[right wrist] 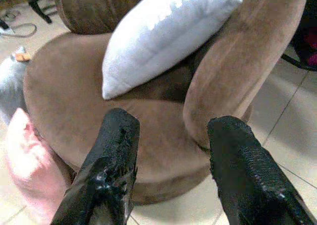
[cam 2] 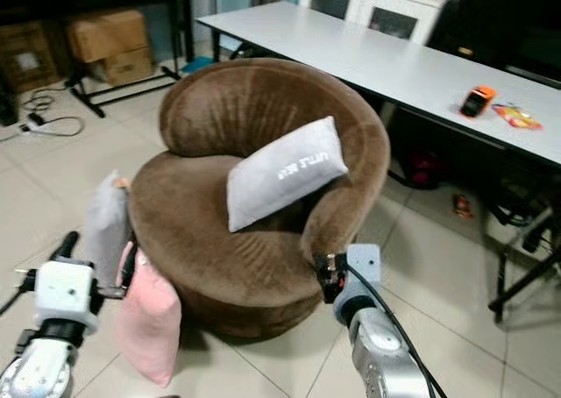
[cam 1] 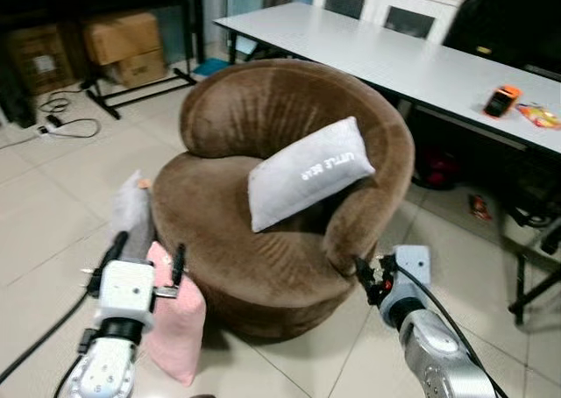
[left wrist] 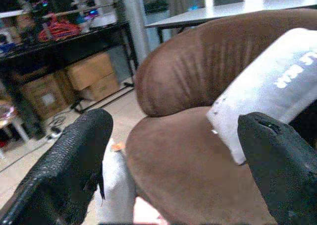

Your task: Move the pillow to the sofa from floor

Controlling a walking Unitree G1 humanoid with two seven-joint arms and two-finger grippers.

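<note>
Your left gripper (cam 1: pixel 147 262) hangs open beside the brown sofa (cam 1: pixel 263 240), just above a pink pillow (cam 1: pixel 175 323) leaning on the sofa's base on the tiled floor (cam 1: pixel 53 231); your right gripper (right wrist: pixel 171 136) is open too, near the sofa's armrest; a white pillow (cam 1: pixel 307 172) rests on the seat; a grey pillow (cam 1: pixel 130 209) stands behind the pink one

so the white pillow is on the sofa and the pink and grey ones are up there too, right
Not quite. The white pillow is on the sofa, but the pink pillow and grey pillow stand on the floor, leaning against the sofa's side, as the left eye view shows.
</note>
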